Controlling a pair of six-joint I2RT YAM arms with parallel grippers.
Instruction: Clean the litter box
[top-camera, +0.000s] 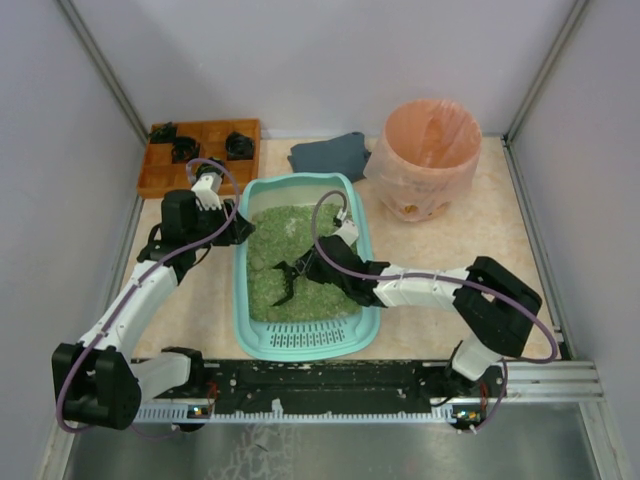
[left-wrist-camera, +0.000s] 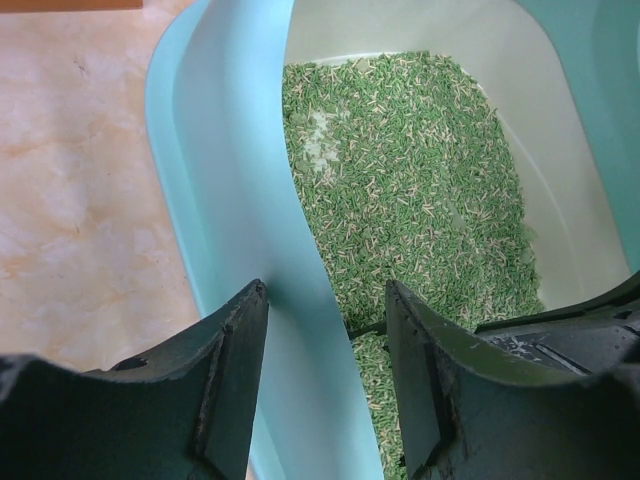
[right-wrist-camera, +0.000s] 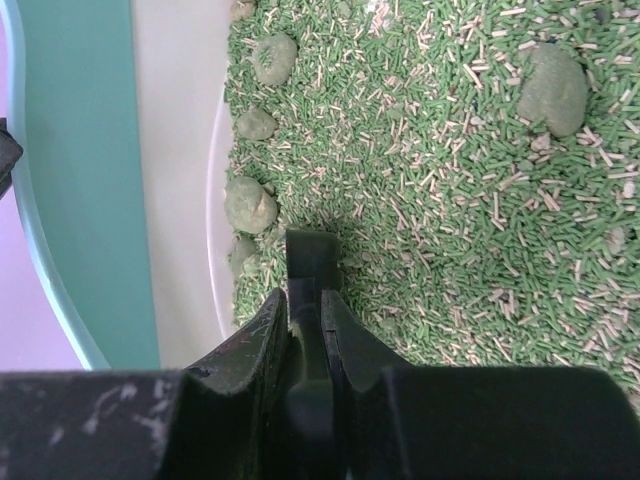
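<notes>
The light teal litter box (top-camera: 300, 340) lies in the middle of the table, filled with green litter (top-camera: 290, 235). My left gripper (top-camera: 240, 232) straddles its left wall. One finger (left-wrist-camera: 235, 350) is outside and the other finger (left-wrist-camera: 420, 350) is inside, not clamped on the rim (left-wrist-camera: 240, 150). My right gripper (top-camera: 318, 272) hovers over the litter, shut on the handle (right-wrist-camera: 310, 255) of a black scoop (top-camera: 283, 280). The scoop's head points toward the box's left side. Greenish clumps (right-wrist-camera: 555, 88) (right-wrist-camera: 250, 205) lie in the litter, several of them along the wall (right-wrist-camera: 90, 180).
A round bin lined with a pink bag (top-camera: 425, 155) stands at the back right. A dark grey cloth (top-camera: 330, 155) lies behind the box. A brown wooden tray (top-camera: 165, 175) with black pieces sits at the back left. Grey walls close in both sides.
</notes>
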